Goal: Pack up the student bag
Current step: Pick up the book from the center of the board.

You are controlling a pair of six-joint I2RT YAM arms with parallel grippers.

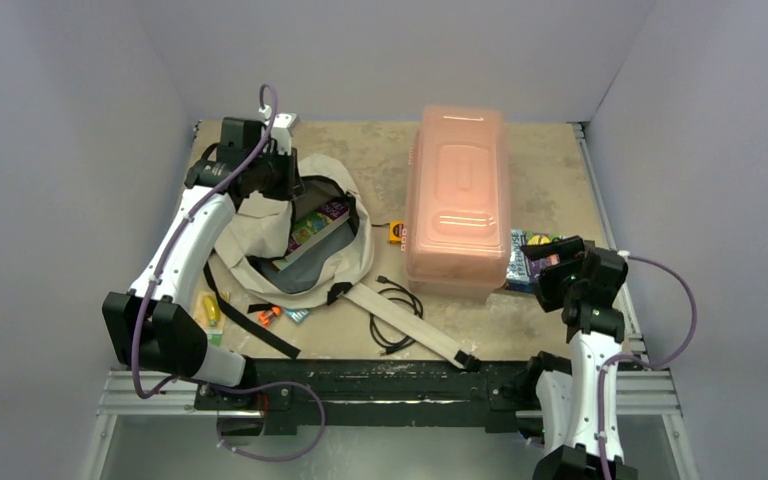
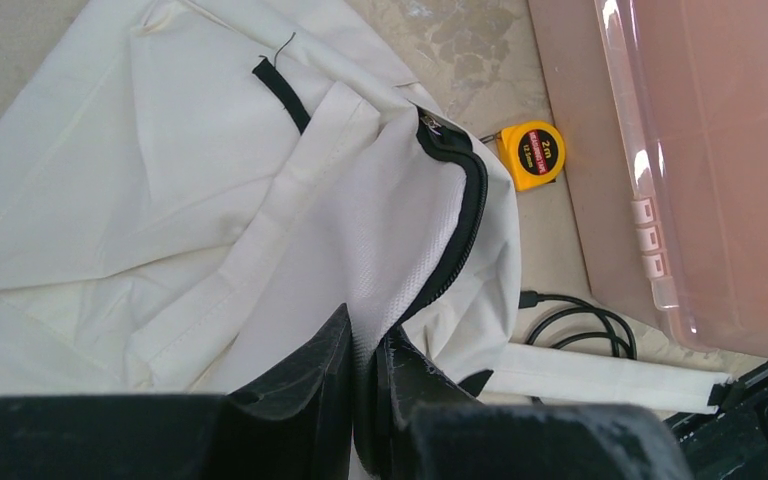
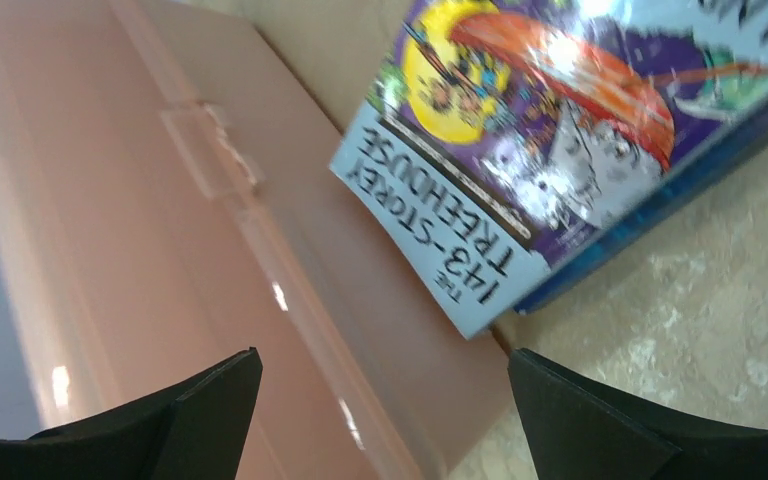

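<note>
Grey-walled tabletop (image 1: 360,150): left end effector (image 2: 370,332) pinches student bag (image 2: 140,200), right end effector (image 3: 382,352) gapes.

Resting the left gripper (image 1: 290,186) against the far rim of the student bag (image 1: 258,228), lying open at the left of the table (image 1: 365,150) and showing a colourful book (image 1: 316,224) inside. Hovering the right gripper (image 1: 548,264) over a second book (image 1: 518,262) just beside the pink box (image 1: 457,200). Trailing a black cable (image 1: 396,316) near the bag's strap (image 1: 412,327).

Surface (image 1: 550,160): mottled beige board. Lying on it: cream fabric student bag (image 1: 250,235), translucent pink lidded plastic box (image 1: 457,200), small yellow tape measure (image 1: 397,232), coiled black cable (image 1: 397,315), glossy colourful paperback book (image 1: 520,262) touching the box.
</note>
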